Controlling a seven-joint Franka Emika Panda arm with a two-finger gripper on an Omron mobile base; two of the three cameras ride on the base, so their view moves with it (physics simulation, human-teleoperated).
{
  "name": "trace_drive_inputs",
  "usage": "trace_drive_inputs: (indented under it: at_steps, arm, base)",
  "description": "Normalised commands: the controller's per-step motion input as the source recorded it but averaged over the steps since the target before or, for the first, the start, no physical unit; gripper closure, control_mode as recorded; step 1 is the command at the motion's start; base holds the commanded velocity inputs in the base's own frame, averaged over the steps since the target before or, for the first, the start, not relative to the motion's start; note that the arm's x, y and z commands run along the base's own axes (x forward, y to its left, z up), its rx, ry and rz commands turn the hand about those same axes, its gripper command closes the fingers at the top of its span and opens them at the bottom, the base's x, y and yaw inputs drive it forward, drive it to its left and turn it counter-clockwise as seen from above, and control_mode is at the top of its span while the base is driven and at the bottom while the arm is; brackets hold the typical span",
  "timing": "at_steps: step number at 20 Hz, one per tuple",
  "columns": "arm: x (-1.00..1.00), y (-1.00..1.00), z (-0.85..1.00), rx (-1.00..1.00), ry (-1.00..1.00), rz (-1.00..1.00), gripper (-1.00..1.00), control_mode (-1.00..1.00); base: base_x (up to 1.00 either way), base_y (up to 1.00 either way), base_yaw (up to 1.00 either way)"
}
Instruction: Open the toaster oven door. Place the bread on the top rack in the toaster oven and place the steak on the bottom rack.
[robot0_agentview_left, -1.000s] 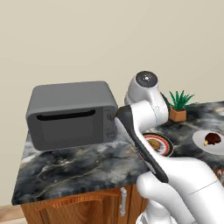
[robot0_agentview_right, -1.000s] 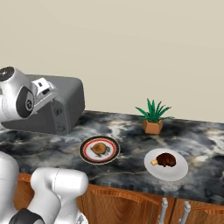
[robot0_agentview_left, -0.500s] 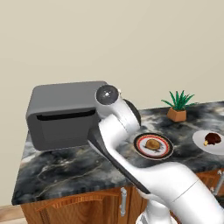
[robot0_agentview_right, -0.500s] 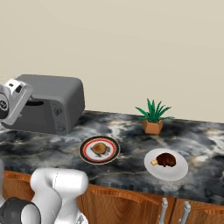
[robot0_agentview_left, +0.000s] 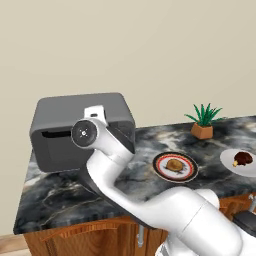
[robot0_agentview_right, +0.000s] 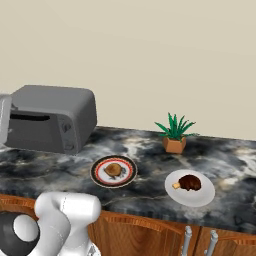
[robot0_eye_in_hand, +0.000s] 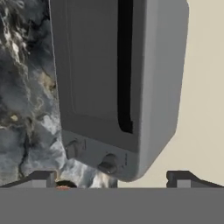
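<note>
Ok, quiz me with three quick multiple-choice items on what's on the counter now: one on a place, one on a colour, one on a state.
1. Where does the bread lie?
A. on the dark-rimmed plate
B. inside the toaster oven
C. beside the potted plant

2. What colour is the plate under the steak?
A. black
B. white
C. green

3. How is the toaster oven door?
A. hanging fully open
B. taken off
C. shut

Answers:
1. A: in the right base view the golden piece sits in the middle of the dark-rimmed plate.
2. B: the steak rests on a plain white plate, right of the bread's.
3. C: in the hand view the door lies flush with the oven front, while the gripper stands open before it.
</note>
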Motion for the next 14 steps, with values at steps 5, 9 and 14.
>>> trace_drive_inputs:
  at_steps: [5, 9, 14]
  arm:
    - [0.25, 0.21, -0.01, -0.06, -0.15, 0.16, -1.0, -1.0]
    - [0.17, 0.26, -0.08, -0.07, -0.04, 0.04, -1.0, -1.0]
    - [0.11, 0.33, -0.07, 0.0, 0.0, 0.0, -1.0, -1.0]
  base:
    - [0.0, 0.0, 0.0]
    - [0.0, 0.0, 0.0]
    - [0.0, 0.0, 0.0]
